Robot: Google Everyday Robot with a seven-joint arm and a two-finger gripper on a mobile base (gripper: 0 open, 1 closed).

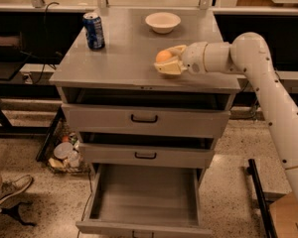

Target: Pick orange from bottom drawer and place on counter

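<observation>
Orange: small, round, plain orange fruit, clasped between the two fingers of my gripper, which reaches in from the right, low over the right-front part of the counter. I cannot tell whether the fruit touches the surface. Counter: flat, smooth grey top of the three-drawer cabinet, with a thin front lip. Bottom drawer: lowest of the three, standing pulled well out, flat grey floor and low sides exposed, small dark handle on its front.
</observation>
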